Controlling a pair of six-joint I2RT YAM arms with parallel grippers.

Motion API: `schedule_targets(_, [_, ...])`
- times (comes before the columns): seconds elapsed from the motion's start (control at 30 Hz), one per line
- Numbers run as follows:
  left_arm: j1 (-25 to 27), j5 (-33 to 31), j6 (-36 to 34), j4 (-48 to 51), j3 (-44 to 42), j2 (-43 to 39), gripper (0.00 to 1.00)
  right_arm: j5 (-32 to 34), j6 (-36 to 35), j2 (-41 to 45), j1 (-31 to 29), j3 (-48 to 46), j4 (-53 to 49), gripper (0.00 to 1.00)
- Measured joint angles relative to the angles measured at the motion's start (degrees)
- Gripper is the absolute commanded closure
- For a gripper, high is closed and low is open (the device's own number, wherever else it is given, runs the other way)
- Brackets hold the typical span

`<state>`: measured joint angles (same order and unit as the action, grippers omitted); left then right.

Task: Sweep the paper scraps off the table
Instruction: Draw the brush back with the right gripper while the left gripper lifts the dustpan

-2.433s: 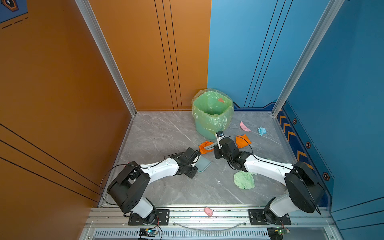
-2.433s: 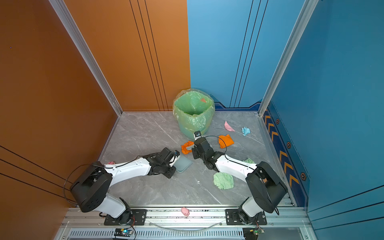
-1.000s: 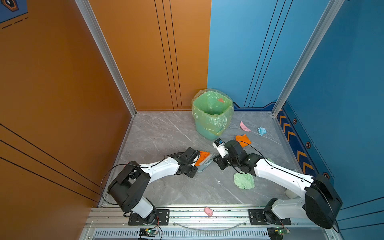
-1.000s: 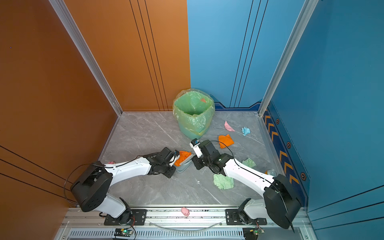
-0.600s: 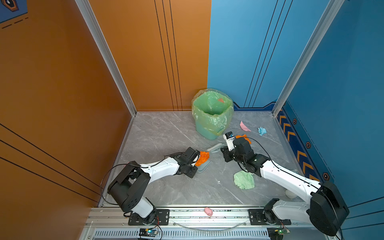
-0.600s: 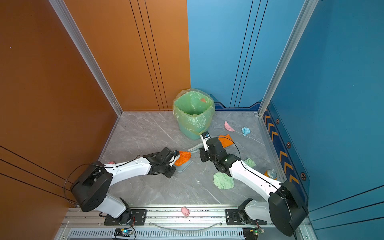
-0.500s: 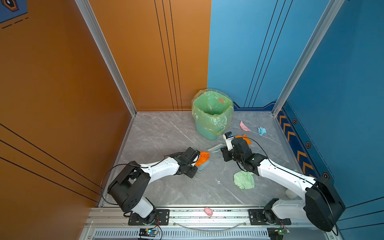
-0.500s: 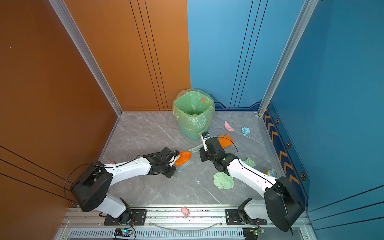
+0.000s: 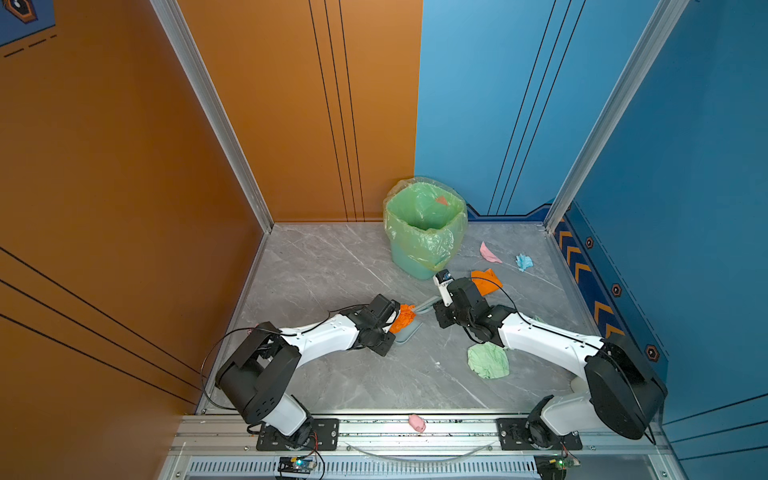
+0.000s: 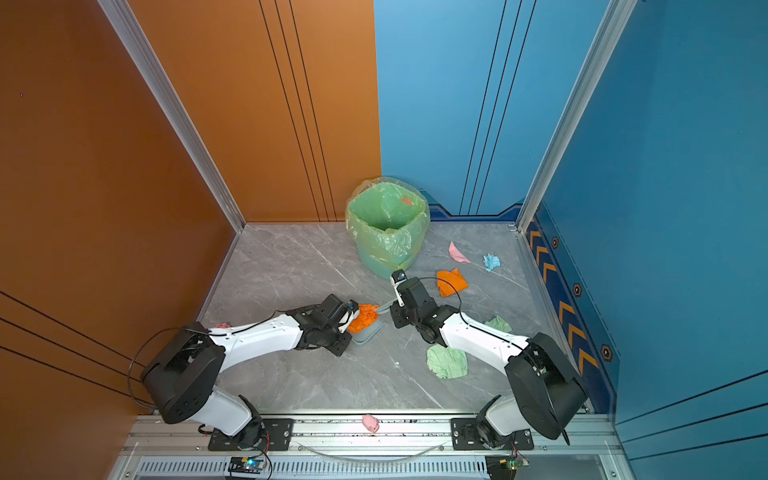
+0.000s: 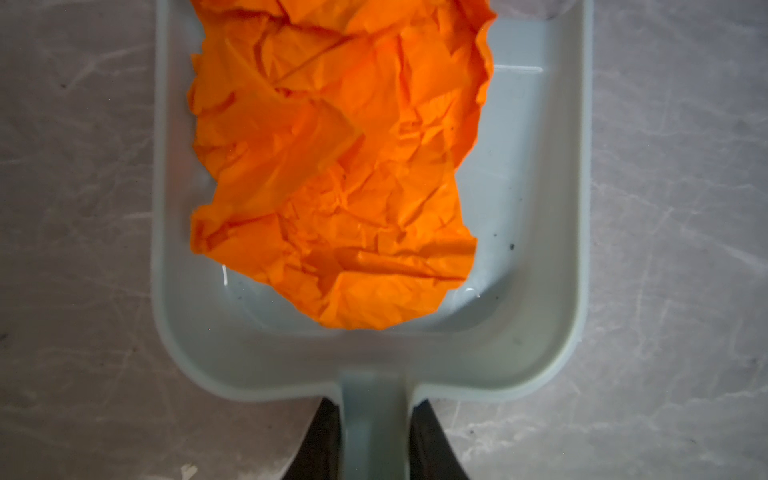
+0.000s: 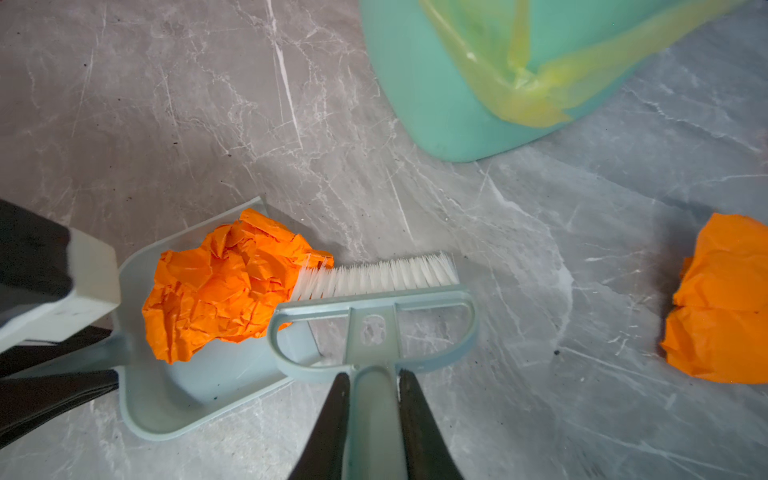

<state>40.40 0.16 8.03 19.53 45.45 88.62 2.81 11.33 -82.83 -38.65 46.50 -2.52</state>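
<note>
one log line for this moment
left gripper shut on dustpan | right gripper shut on brush | orange scrap in dustpan | other scraps on table

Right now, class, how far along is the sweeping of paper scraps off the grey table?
Done: one crumpled orange paper wad lies in the pale blue plastic dustpan. In hand: left tool grips the dustpan, right tool the white-bristled brush. Left on the grey table: orange scrap, pink scrap, blue scrap, green scrap.
</note>
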Motion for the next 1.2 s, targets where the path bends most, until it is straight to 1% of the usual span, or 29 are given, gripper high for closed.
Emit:
schedule_targets(0.27, [0.0, -0.1, 0.0, 0.0, 0.0, 0.0, 1.0, 0.1, -0.7, 3.1, 0.4, -0.1, -0.8, 1.0])
schedule_targets(0.53, [0.0, -1.7, -0.1, 0.0, 0.0, -1.2, 1.0, 0.5, -0.8, 7.8, 3.2, -0.7, -1.4, 1.0])
schedule_targets(0.8, [0.0, -5.3, -0.7, 0.0, 0.0, -5.3, 1.0, 0.4, 0.3, 9.4, 6.0, -2.4, -1.5, 1.0])
schedule_targets(1.0, [0.0, -7.3, -1.1, 0.2, 0.0, -7.5, 1.0, 0.4, 0.7, 9.8, 6.4, -3.1, -1.9, 1.0])
schedule_targets(1.2, [0.0, -9.3, -1.7, 4.5, 1.8, -9.5, 1.0, 0.3, 0.7, 10.8, 6.9, -3.3, -2.0, 1.0])
